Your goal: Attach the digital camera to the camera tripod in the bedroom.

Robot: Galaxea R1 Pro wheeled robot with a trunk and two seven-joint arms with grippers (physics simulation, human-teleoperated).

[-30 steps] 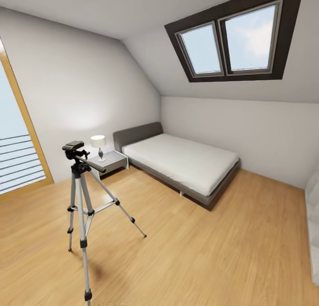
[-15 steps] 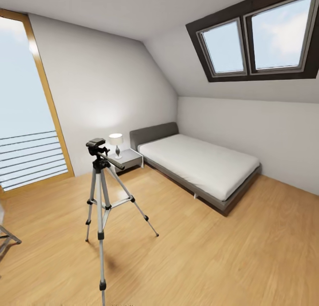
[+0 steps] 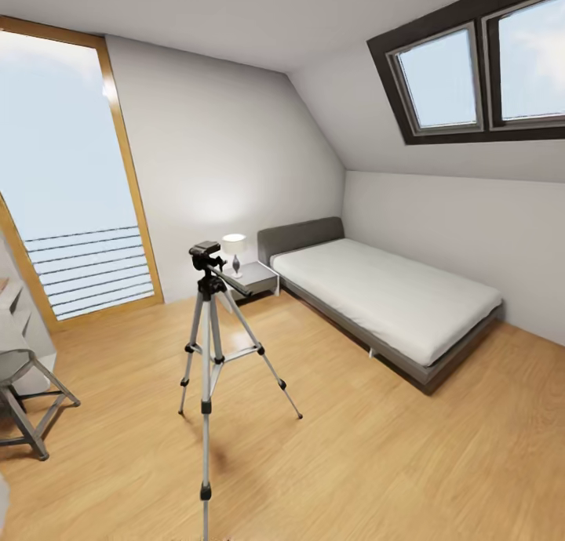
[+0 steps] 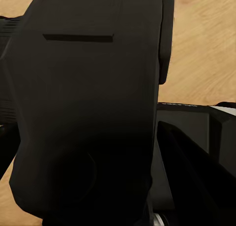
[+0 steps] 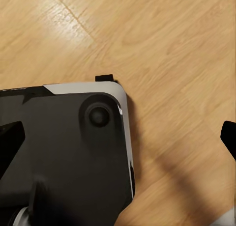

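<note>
The camera tripod (image 3: 207, 345) stands on the light wood floor of the bedroom, left of middle in the head view, silver legs spread. Its grey-black head plate (image 3: 205, 250) is bare and the pan handle (image 3: 232, 281) points right and down. A matte-black body, the digital camera (image 4: 88, 103), sits very close in the left wrist view, and my left gripper appears shut on it with its fingers showing on both sides of it. In the right wrist view my right gripper (image 5: 118, 142) hangs open over the floor, one dark fingertip (image 5: 228, 136) at each side of the picture.
A low grey bed (image 3: 392, 302) lies along the right wall, with a nightstand (image 3: 256, 277) and lamp (image 3: 234, 248) at its head. A tall glass door (image 3: 71, 204) is at the left, a metal-legged stool (image 3: 31, 404) below it. My black base (image 5: 64, 152) shows beneath the right wrist.
The head camera has swung left, so the whole picture shifted right. The tall glass door and the stool have come further into view, and the skylight has slid toward the right edge.
</note>
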